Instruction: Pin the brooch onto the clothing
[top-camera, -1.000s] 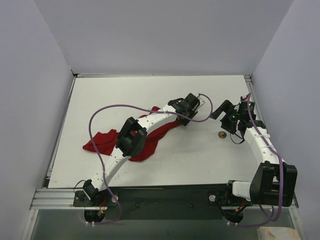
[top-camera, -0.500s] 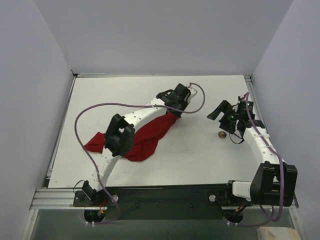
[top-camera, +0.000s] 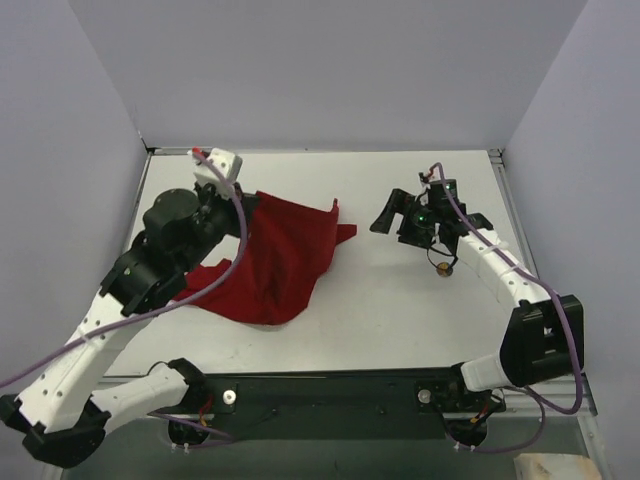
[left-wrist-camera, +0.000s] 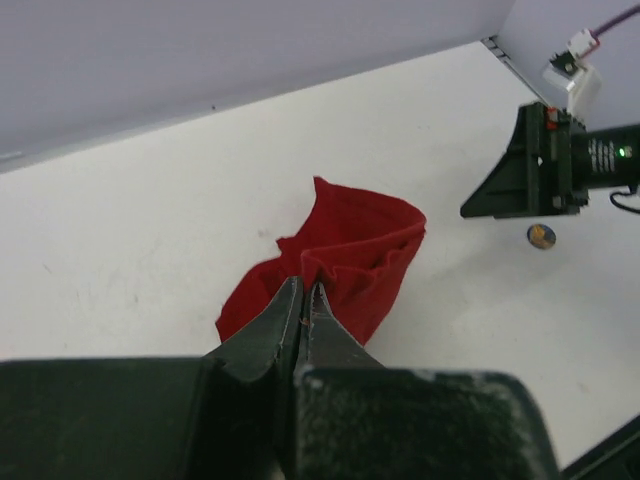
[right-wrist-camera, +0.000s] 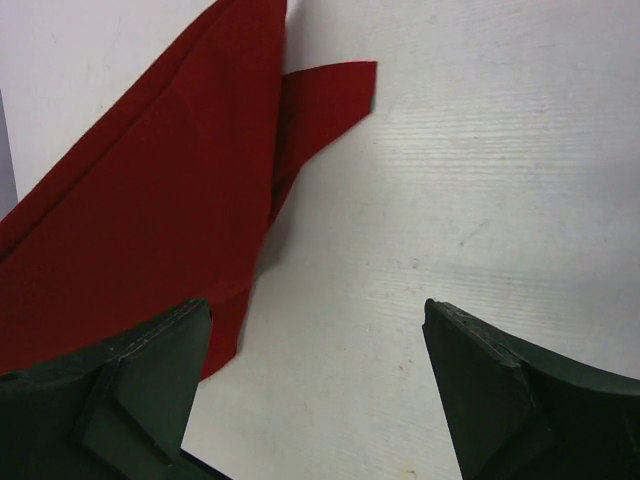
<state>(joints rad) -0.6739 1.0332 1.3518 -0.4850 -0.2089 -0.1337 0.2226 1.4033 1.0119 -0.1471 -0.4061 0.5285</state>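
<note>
the left gripper is closed, its jaws pinching a fold of the t-shirt at the t-shirt's left side; the fabric bunches at the pinch and spreads away from it to the right. the right gripper stands wide open and empty, just off the t-shirt's right corner, with its fingers aimed at the fabric. the brooch lies flat on the table, well to the right of the t-shirt and beyond the right gripper, so it sits behind the open fingers, close beside the right arm. it is a round disc, so there is no long axis to align with. judge the right arm the nearer one by a wide margin; expect to move it on toward the t-shirt and close it on the right corner. the left arm is folded back over the t-shirt's left side with its elbow raised. the right arm reaches in from the t-shirt's right.
</note>
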